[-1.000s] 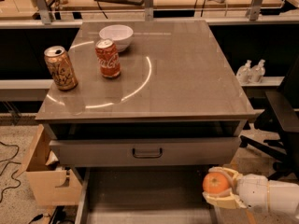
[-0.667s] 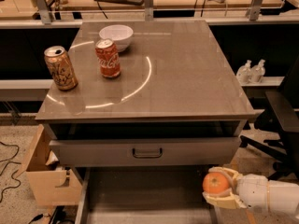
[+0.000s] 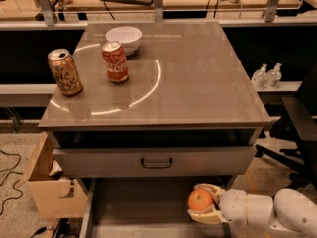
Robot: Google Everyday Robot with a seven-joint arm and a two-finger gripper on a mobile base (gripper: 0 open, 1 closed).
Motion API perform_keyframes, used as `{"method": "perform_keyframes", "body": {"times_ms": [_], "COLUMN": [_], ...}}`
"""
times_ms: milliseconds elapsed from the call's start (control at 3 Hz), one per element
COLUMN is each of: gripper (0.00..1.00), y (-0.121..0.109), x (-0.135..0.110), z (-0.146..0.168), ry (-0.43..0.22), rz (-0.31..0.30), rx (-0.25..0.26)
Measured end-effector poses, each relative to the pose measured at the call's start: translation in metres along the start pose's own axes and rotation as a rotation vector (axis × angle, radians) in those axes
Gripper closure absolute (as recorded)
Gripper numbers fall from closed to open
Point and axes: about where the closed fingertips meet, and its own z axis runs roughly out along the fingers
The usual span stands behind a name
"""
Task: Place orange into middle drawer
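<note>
**Q:** Where is the white two-finger gripper (image 3: 202, 203)?

**A:** Low at the right. Its cream fingers are clamped above and below the round, dull-skinned orange fruit (image 3: 199, 200), and the wide grey metal middle drawer (image 3: 138, 207) lies open beneath it and to its left.

**Q:** What changed?

**A:** In the past second, gripper and orange slid leftward, further in over the drawer floor, so release looks close. The orange appears whole and smooth. Whether it touches the floor cannot be told. Above the gripper is the closed grey drawer front with a dark bar handle (image 3: 156, 161).
</note>
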Motion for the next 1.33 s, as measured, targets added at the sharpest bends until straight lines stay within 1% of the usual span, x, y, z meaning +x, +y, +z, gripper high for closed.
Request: {"method": "perform_keyframes", "body": {"times_ms": [333,667,1000,1333], "gripper": [1.00,1.00,1.00,1.00], "y": [0.005,0.009,0.021,0.021], "x": [0.015,0.023,0.036,0.036], "z": [0.047,0.091,0.167,0.167], "ry": [0.001,-0.009,-0.022,-0.022], "rz": [-0.020,-0.041,-0.107,-0.107], "rx": [-0.053,-0.075,-0.101,-0.101]}}
